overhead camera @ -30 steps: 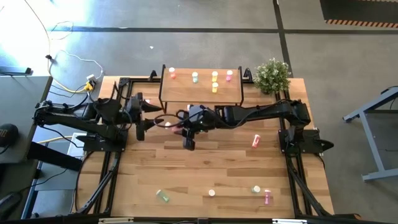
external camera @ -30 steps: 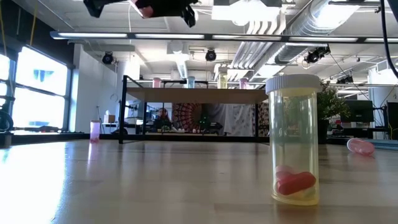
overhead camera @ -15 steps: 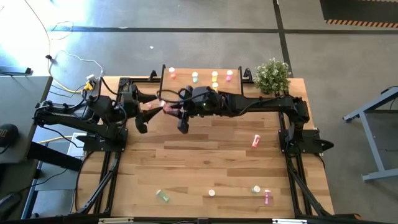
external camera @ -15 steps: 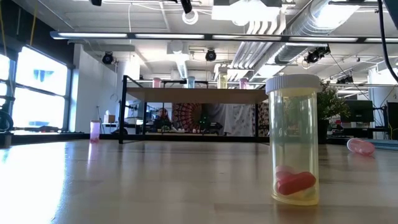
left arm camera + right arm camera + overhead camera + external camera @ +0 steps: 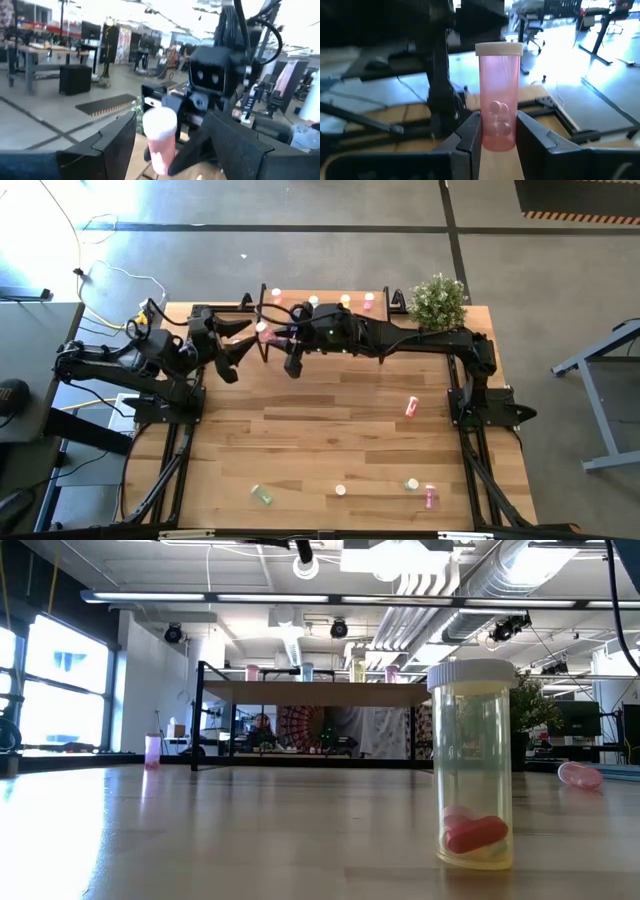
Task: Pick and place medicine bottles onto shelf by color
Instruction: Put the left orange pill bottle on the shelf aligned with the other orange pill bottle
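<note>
Since a second ago the right arm has swung away from mid-table to the shelf's left end, carrying its pink bottle along, and the left arm has risen a little.

The table [image 5: 330, 440] stretches well below both grippers. The shelf [image 5: 352, 313] lies directly under and just beyond the right gripper [image 5: 272, 335], which reaches across it. The plant [image 5: 437, 301] stands past the shelf's far end, well away from either gripper.

The right gripper is clamped on the pink bottle [image 5: 498, 117], holding it low on the body with the cap pointing away from the wrist. The left gripper [image 5: 238, 332] sits just beside it, fingers spread wide and holding nothing; in its wrist view the pink bottle shows between and beyond its fingers.

Placed: in the low view four bottles stand along the shelf top — pink [image 5: 252, 673], a pale one [image 5: 307, 672], yellow [image 5: 358, 670], pink [image 5: 391, 673]. The high view hints at another partly hidden by the arm; I cannot count it for sure.

Left on the table, well in front of the right gripper: a red bottle [image 5: 411, 407] lying down, a green one [image 5: 262, 495], a white-capped one [image 5: 340, 490], another green [image 5: 411, 483] and a pink one [image 5: 431, 498].

I judge the job roughly half done, the held bottle about to be set down.
</note>
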Robot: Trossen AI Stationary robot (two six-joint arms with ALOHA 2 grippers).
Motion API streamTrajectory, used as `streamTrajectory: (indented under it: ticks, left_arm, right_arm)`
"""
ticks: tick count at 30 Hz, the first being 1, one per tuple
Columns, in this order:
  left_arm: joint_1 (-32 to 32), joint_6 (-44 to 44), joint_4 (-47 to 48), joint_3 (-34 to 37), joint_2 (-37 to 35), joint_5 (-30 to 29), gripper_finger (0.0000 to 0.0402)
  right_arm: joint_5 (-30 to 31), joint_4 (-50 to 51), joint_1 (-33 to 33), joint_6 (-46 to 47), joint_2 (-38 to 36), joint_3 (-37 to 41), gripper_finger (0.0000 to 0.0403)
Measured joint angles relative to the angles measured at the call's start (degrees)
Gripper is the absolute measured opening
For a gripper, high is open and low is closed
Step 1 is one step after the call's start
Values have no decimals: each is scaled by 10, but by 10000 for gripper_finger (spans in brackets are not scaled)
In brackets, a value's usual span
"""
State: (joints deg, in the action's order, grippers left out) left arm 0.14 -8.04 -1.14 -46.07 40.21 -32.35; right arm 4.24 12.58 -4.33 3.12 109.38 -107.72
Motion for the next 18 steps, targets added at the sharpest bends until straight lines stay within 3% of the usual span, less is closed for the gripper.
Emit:
streamTrajectory:
  ticks: [8, 13, 18]
  left_arm:
    - [36, -46, 264, -168, 34, 14, 239]
    - [100, -87, 387, -242, 75, 124, 239]
    - [161, -100, 404, -258, 115, 262, 239]
  right_arm:
    - [-11, 79, -2, -53, 2, 0, 83]
    - [-43, 89, -2, -97, 2, 0, 83]
    - [-49, 100, -2, -110, 2, 0, 83]
